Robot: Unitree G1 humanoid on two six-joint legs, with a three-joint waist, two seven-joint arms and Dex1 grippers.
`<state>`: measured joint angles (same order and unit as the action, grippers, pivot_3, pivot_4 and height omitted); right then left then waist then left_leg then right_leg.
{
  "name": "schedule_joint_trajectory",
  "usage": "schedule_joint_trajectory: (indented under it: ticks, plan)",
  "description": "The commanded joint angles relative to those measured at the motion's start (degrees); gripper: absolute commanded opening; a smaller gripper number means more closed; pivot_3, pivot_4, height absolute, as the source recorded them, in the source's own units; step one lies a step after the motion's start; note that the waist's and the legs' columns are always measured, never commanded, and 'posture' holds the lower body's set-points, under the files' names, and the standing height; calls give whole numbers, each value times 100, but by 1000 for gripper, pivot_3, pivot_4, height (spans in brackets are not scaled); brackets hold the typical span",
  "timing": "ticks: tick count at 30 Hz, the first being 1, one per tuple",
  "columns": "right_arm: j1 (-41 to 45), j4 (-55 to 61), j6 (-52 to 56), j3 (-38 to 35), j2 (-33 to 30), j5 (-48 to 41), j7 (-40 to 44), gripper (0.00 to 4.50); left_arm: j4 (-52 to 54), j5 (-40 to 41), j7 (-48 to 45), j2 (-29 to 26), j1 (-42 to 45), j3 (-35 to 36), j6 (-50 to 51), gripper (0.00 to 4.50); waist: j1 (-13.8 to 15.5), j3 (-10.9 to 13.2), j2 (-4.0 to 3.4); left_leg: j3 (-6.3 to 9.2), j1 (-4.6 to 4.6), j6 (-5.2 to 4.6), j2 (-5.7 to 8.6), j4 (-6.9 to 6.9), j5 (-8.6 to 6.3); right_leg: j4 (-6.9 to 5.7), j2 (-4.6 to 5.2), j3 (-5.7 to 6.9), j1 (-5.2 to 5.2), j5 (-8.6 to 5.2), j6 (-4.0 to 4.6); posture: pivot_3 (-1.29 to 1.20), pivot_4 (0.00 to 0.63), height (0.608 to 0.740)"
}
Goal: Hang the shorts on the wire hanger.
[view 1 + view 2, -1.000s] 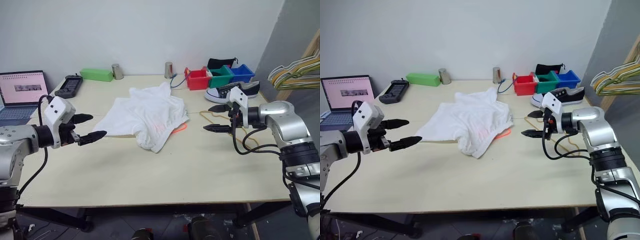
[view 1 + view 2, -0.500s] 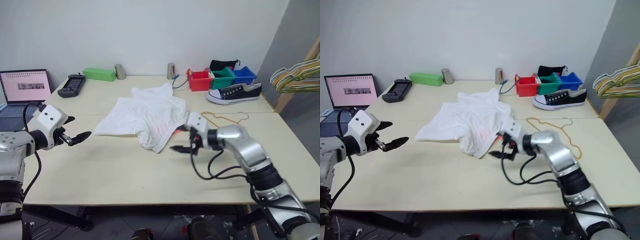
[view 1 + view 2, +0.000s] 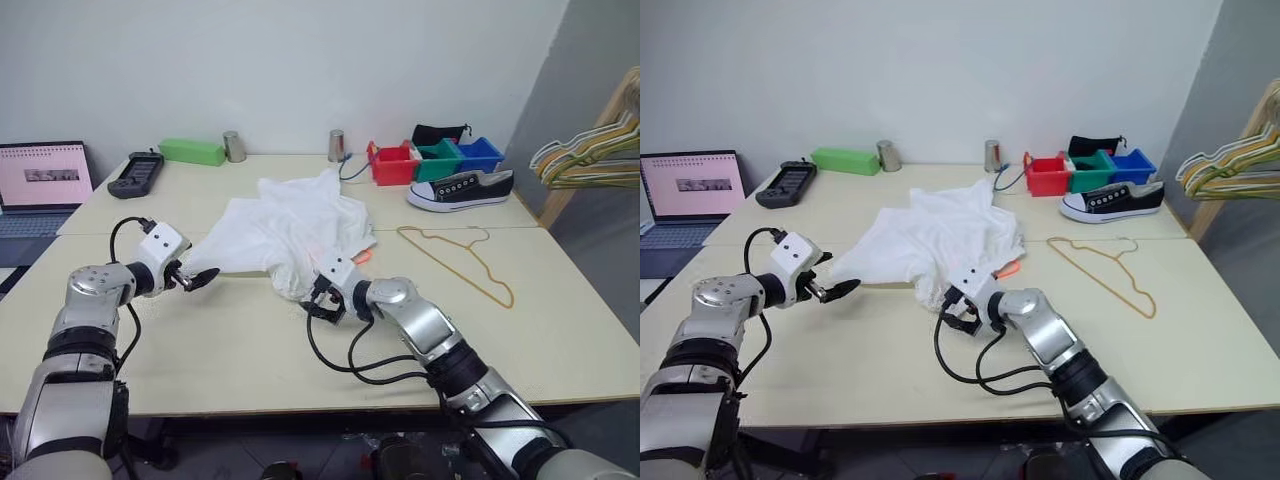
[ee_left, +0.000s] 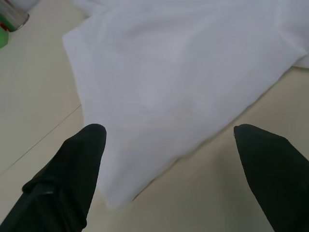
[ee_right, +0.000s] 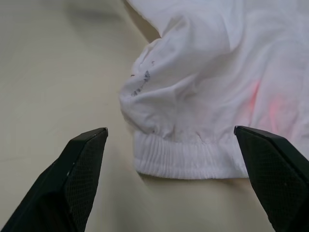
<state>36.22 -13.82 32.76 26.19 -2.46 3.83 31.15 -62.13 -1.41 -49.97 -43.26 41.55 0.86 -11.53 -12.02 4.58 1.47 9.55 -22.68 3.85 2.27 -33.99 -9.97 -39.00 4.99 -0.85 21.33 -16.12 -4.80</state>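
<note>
Two black-fingered grippers, jaws apart, empty — left gripper (image 3: 196, 279) at corner of crumpled white thin-fabric shorts (image 3: 290, 232), right gripper (image 3: 322, 303) at elastic waistband, equally near.

Looks like a robotics lab or test room rather than a home. Plain pale tabletop (image 3: 250, 340) of two boards pushed together, set against a bare white wall (image 3: 280, 60). Open laptop (image 3: 38, 185) at the left edge with a page on its screen, beside a black handheld controller (image 3: 136, 171). Odd assortment of props laid out as for trials: green box (image 3: 191, 150), two small metal cans (image 3: 235, 146), red, green and blue plastic bins (image 3: 432, 157) in a row, a single black-and-white sneaker (image 3: 461, 187). Bunch of pastel hangers (image 3: 585, 160) on a wooden rack (right edge). Loose black cabling (image 3: 355, 355) trailing across the boards.
</note>
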Motion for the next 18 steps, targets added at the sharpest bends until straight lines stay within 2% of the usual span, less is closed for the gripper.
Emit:
schedule_joint_trajectory:
  ticks: [1, 11, 13, 15, 18]
  plan:
    - [200, -258, -179, 41, 307, 129, -226, 4447, -534, -295, 363, 168, 462, -142, -269, 4500, -34, 0, 0, 1, 0, 0, 0, 0, 0, 0, 0, 1, 0, 0, 0, -188, 24, 740]
    - [488, -1470, -540, -36, 990, 388, -845, 4447, -1169, -739, 851, 555, 840, -326, -218, 4500, -255, 0, 1, 16, 0, 0, 2, 0, 0, -2, -2, 7, -2, 0, -2, -202, 24, 740]
    - [610, -1825, -746, -75, 1104, 414, -979, 4500, -1213, -813, 855, 568, 854, -368, -149, 4135, -277, -1, 1, 19, 1, 0, 2, 1, 0, -2, -2, 9, -1, 0, -2, -203, 20, 740]
    - [716, -2128, -932, -170, 1208, 434, -1148, 4122, -1239, -827, 732, 582, 842, -369, -94, 3816, -294, -1, 2, 23, 2, 0, 2, 3, 0, -3, -3, 10, -1, 0, -2, -203, 20, 740]
    - [878, -2424, -1167, -227, 1279, 424, -1235, 3457, -1251, -818, 692, 586, 835, -354, -74, 3088, -296, -8, 3, 25, 2, 0, 3, 2, 0, -3, -3, 12, -5, 0, -2, -203, 15, 740]
